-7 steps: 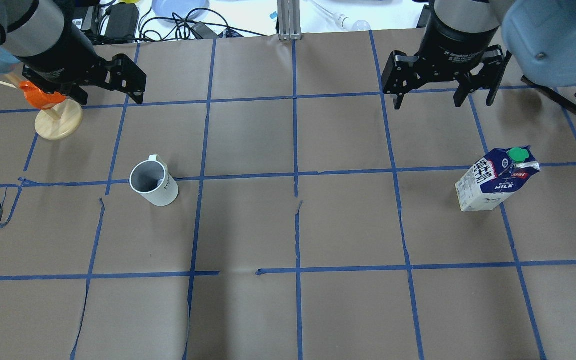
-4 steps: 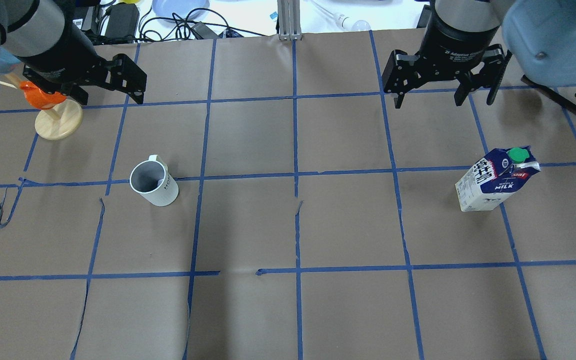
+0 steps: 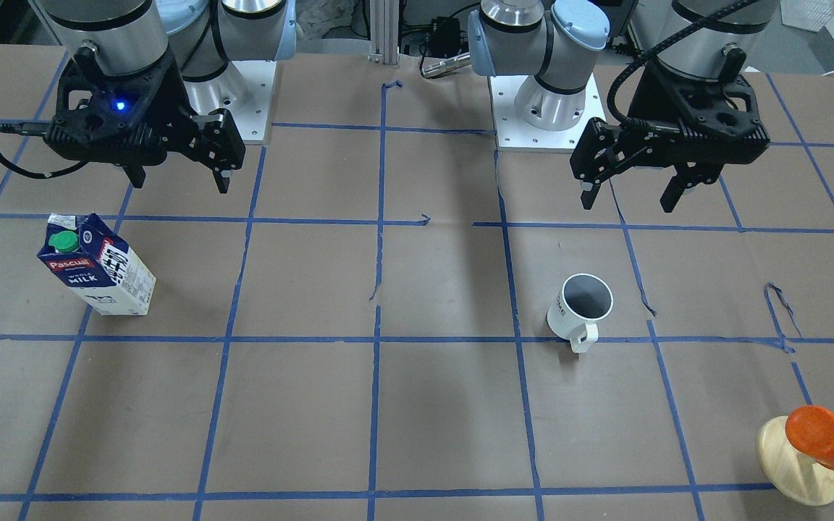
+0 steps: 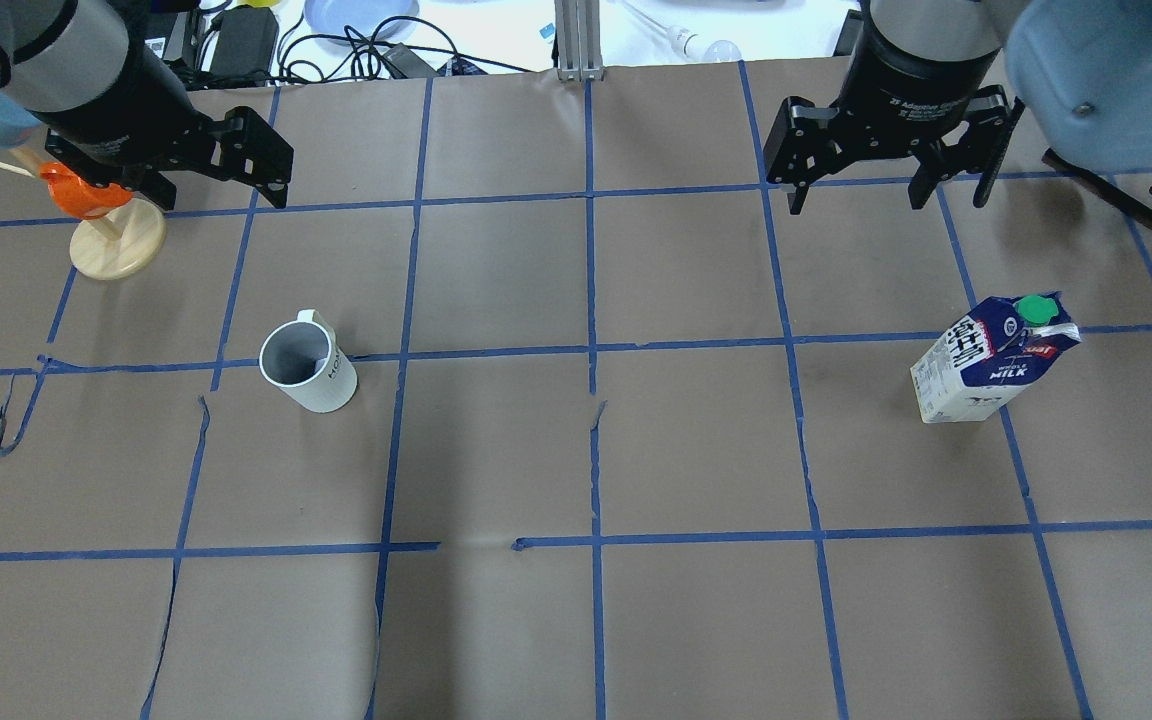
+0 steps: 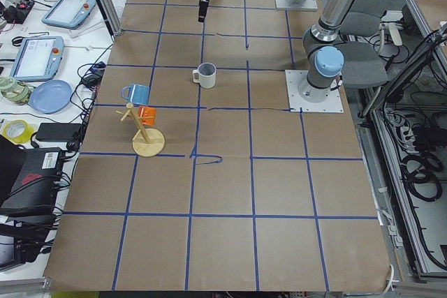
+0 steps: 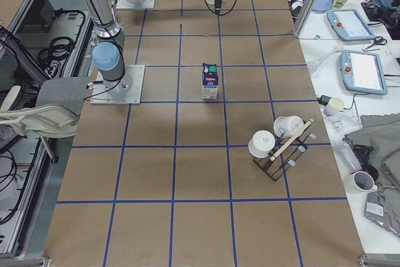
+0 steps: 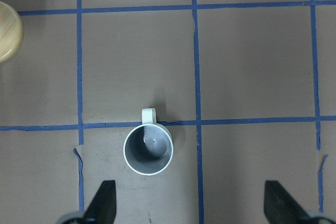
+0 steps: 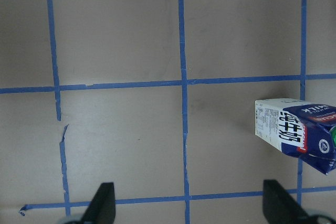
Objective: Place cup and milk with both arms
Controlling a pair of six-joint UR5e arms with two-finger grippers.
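Both arms hang high over the desk (image 3: 417, 405), about level with the two things they are to take. Each is wide apart and empty, fingers pointing straight down. The cup (image 3: 582, 307) stands upright in the robot's left half, about midway between the robot's edge and the operators' edge. Its handle is turned toward the operators' edge. That suits the left end effector (image 3: 628, 201): in its wrist view the fingers close crosswise to the handle, so they would likely meet the round wall and not the handle.

The milk (image 3: 98, 268) stands upright in the right half, well apart from the cup, so each arm has its own thing on its side and neither should need to cross. The carton sits square to the blue tape lines. In the right wrist view it lies off to one side rather than between the fingers. The right end effector (image 3: 180, 181) probably has to shift sideways to meet flat faces.

An orange mug on a wooden stand (image 3: 815, 445) sits toward the operators' edge further left, clear of both reaches.
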